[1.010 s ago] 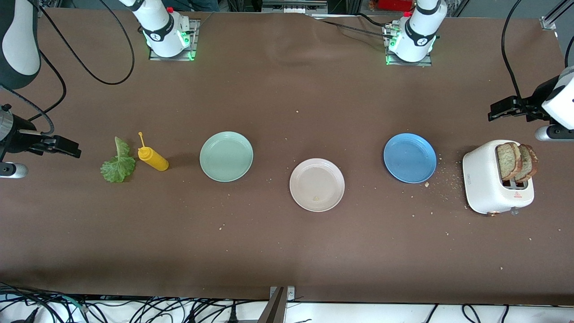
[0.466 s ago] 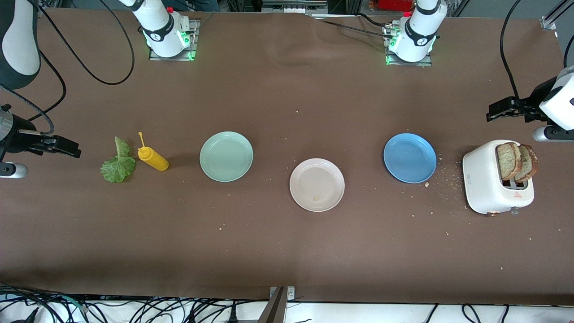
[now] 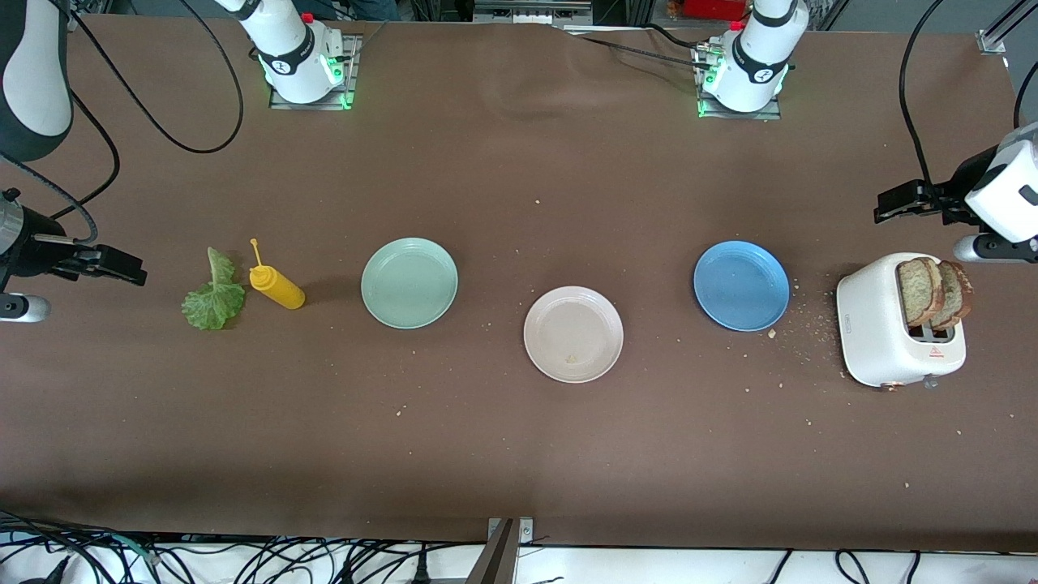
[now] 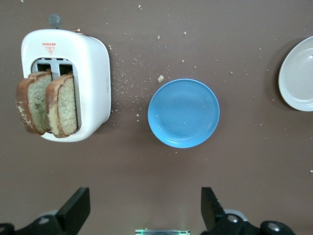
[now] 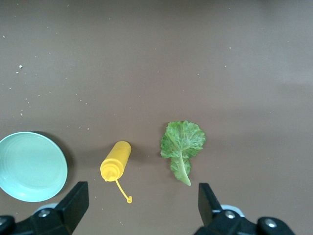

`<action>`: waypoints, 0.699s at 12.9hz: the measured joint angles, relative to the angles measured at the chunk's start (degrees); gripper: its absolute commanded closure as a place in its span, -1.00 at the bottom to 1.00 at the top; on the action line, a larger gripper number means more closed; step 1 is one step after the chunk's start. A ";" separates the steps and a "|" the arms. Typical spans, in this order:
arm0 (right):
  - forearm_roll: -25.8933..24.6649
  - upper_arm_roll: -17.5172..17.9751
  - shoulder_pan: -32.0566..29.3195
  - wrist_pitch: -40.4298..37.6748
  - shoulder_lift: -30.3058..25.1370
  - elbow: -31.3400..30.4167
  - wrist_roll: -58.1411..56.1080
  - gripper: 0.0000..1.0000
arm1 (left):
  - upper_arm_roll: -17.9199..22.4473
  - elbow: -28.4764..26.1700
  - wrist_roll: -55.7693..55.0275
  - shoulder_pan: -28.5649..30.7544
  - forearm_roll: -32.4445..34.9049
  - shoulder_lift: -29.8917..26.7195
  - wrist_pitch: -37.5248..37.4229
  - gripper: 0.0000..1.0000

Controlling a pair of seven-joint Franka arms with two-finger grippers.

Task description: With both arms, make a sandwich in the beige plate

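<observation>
The beige plate (image 3: 573,333) (image 4: 299,76) lies bare near the table's middle, apart from a crumb. Two slices of brown toast (image 3: 932,292) (image 4: 46,103) stand upright in the white toaster (image 3: 880,332) (image 4: 93,88) at the left arm's end. A green lettuce leaf (image 3: 213,296) (image 5: 182,142) lies flat on the table at the right arm's end. My left gripper (image 3: 884,207) (image 4: 144,198) hangs open over the table beside the toaster, holding nothing. My right gripper (image 3: 130,272) (image 5: 142,196) hangs open and empty over the table beside the lettuce.
A yellow squeeze bottle (image 3: 277,288) (image 5: 116,160) lies beside the lettuce. A mint-green plate (image 3: 409,282) (image 5: 29,166) and a blue plate (image 3: 740,285) (image 4: 183,113) flank the beige one. Crumbs are scattered around the toaster.
The left gripper has shifted slightly toward the toaster. The right arm has not moved.
</observation>
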 measured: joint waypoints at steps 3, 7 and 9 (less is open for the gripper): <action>0.01 -0.02 -0.01 0.00 0.00 0.00 0.00 -0.99 | -0.16 0.00 0.01 -0.03 0.00 0.62 0.13 -1.00; 0.01 -0.04 -0.02 0.00 0.01 0.00 0.00 -0.99 | -0.16 0.48 0.01 -0.03 0.00 0.62 0.48 -1.00; 0.01 -0.04 -0.03 0.00 0.01 0.00 0.00 -0.99 | -0.16 0.87 0.01 -0.03 0.00 0.57 0.48 -1.00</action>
